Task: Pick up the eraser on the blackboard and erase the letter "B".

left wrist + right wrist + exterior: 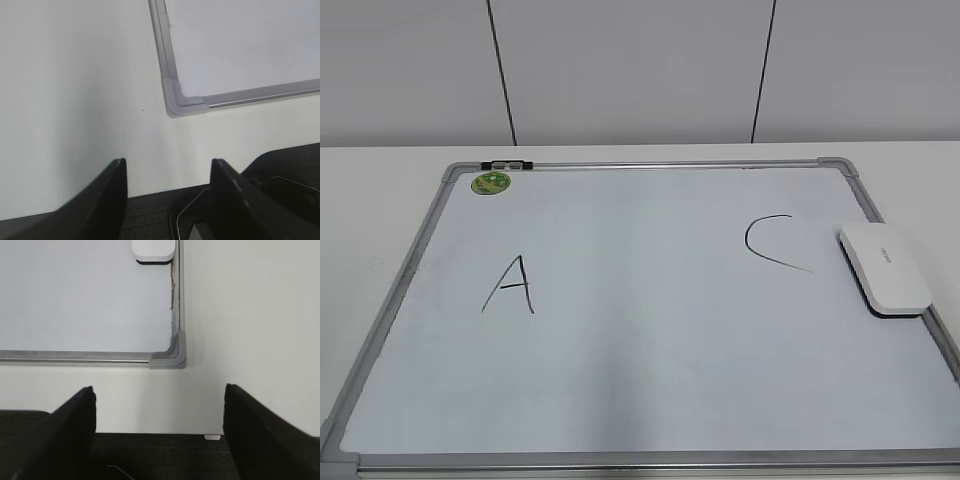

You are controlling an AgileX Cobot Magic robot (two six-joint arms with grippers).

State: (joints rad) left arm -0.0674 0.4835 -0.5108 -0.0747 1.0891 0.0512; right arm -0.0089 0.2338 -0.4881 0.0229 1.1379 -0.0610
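Observation:
The blackboard is a white board with a silver-grey frame, lying flat on the white table. It bears a black "A" on the left and a black "C" on the right. No letter "B" shows between them. The white eraser lies on the board's right edge, beside the "C"; its near end shows in the right wrist view. My left gripper is open and empty over the table's front edge, near the board's front-left corner. My right gripper is open and empty near the front-right corner.
A small green round sticker and a black clip sit at the board's back-left corner. A grey panelled wall stands behind the table. Dark robot base parts lie below the table's front edge.

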